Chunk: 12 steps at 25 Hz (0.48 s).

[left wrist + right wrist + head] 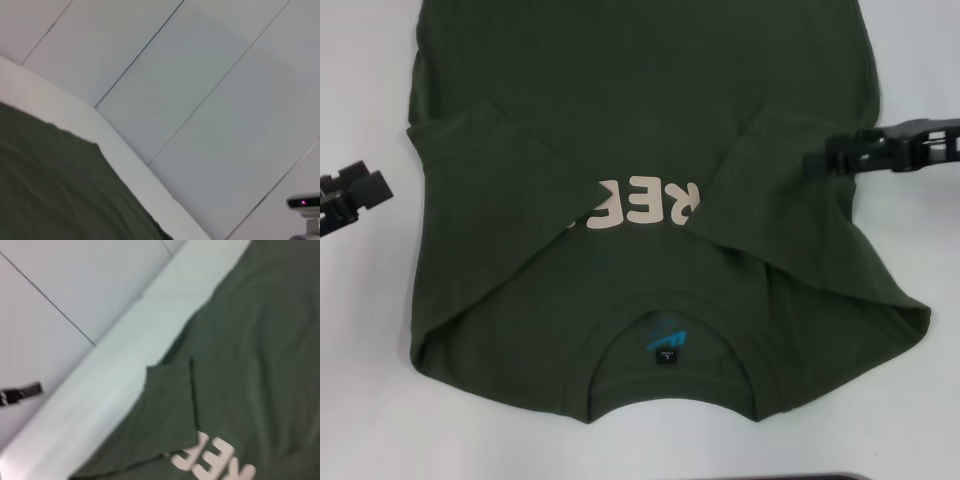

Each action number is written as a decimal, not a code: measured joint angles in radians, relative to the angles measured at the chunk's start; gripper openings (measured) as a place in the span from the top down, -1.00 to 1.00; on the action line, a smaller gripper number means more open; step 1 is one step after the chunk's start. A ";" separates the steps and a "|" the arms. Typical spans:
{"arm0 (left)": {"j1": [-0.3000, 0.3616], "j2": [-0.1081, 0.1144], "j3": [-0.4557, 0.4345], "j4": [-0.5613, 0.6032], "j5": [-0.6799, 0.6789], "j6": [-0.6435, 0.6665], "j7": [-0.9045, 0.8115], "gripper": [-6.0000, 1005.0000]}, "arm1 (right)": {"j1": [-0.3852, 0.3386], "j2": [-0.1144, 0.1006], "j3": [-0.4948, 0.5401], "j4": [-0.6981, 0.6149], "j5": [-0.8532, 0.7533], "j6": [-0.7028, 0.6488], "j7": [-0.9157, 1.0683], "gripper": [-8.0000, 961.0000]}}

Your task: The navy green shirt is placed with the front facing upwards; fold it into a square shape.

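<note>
Green shirt (650, 130) lay on the white bench (365, 420), both sleeves folded inward. Left hand (350, 195) hovered beside its edge, right hand (820, 160) over the folded sleeve; I could not tell either's opening.

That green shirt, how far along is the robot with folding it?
Early on. Both sleeves of the navy green shirt are folded inward, covering part of the lettering. The right gripper hovers over the right sleeve; the left gripper is off the cloth. The body is still unfolded, no square yet.
</note>
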 joint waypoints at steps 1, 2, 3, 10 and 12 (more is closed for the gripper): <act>0.001 0.002 -0.001 -0.001 0.007 0.003 -0.010 -0.83 | -0.004 -0.004 0.016 0.001 0.008 -0.020 -0.002 -0.87; 0.001 0.006 -0.001 -0.003 0.021 0.009 -0.031 -0.83 | -0.007 -0.006 0.034 0.002 0.015 -0.040 -0.005 -0.87; 0.001 0.009 -0.001 -0.004 0.031 0.016 -0.041 -0.83 | -0.013 -0.006 0.051 0.002 0.022 -0.059 -0.017 -0.86; 0.006 0.014 0.010 -0.020 0.122 0.047 -0.048 -0.83 | -0.061 0.002 0.097 -0.004 0.050 -0.149 -0.124 -0.83; -0.001 0.021 0.014 -0.022 0.161 0.055 -0.096 -0.83 | -0.066 -0.008 0.095 -0.005 0.029 -0.167 -0.100 -0.79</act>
